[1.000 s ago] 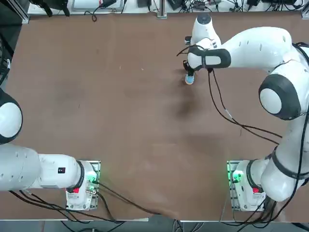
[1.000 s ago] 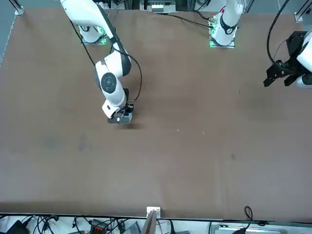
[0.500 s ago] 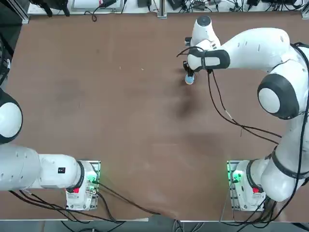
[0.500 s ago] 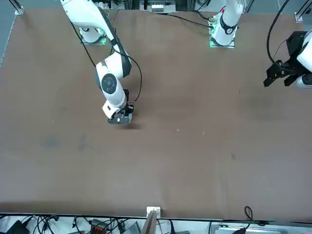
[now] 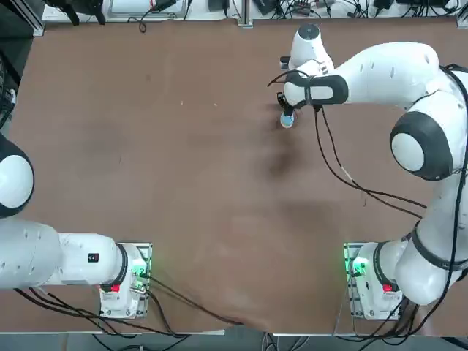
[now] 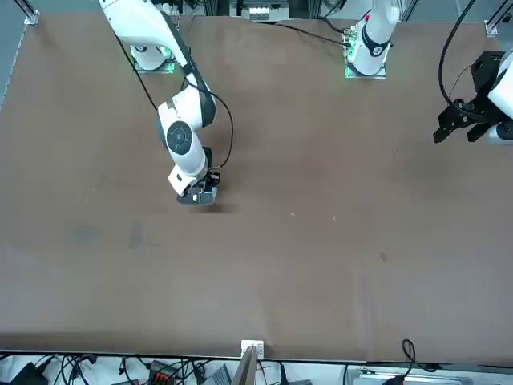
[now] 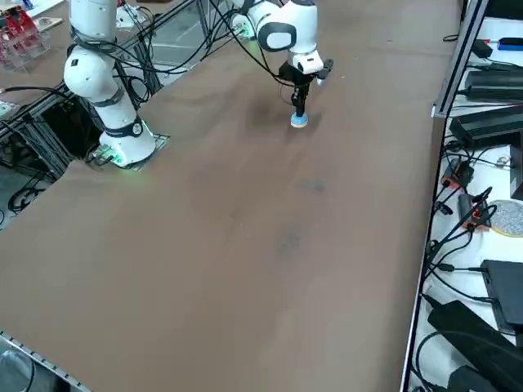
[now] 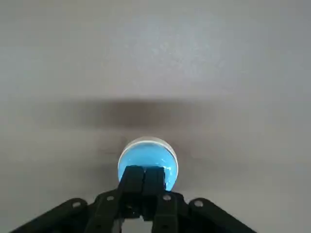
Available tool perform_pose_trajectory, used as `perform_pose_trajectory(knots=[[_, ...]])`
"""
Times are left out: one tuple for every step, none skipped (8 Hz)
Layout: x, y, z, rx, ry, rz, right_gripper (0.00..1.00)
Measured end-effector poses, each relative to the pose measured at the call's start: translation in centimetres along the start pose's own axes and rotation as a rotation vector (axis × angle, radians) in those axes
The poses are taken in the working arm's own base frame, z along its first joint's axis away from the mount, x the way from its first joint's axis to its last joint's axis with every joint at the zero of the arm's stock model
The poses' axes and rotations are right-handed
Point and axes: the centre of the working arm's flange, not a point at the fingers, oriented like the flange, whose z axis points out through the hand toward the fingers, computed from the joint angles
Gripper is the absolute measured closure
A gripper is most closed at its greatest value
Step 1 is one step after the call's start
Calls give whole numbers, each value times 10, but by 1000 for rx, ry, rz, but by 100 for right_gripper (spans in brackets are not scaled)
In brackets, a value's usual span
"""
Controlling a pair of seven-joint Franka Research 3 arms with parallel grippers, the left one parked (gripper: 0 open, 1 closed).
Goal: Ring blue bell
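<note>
Right now the right gripper (image 8: 144,175), jaws pressed together and holding nothing, sits on top of the blue bell (image 8: 148,159) well away from the table's (image 5: 183,183) edges. Pressing well probably means pushing straight down on the dome's centre, then lifting off cleanly.

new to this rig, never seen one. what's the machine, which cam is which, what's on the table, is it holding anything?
Two white robot arms are bolted to a brown table; only the robot's right one works here. The top view looks straight down, the front view faces the robot from across the table, the side view looks down diagonally from its right, and the wrist view sits on the working arm looking at its own fingers. The only object on the table is a small blue bell, a light-blue dome also visible in the side view. The right gripper points down, fingers shut together, tips right over the bell's top. It holds nothing; shut fingertips suit pressing the button.
</note>
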Motion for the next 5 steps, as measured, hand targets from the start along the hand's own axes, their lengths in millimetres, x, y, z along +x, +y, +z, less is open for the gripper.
perform_pose_trajectory(knots=[[0, -1, -1, 1, 2, 14, 99], [0, -2, -5, 4, 5, 18, 99], [1, -2, -15, 6, 7, 18, 99], [1, -1, -35, 7, 8, 22, 99], [3, 2, -61, 8, 8, 28, 99]])
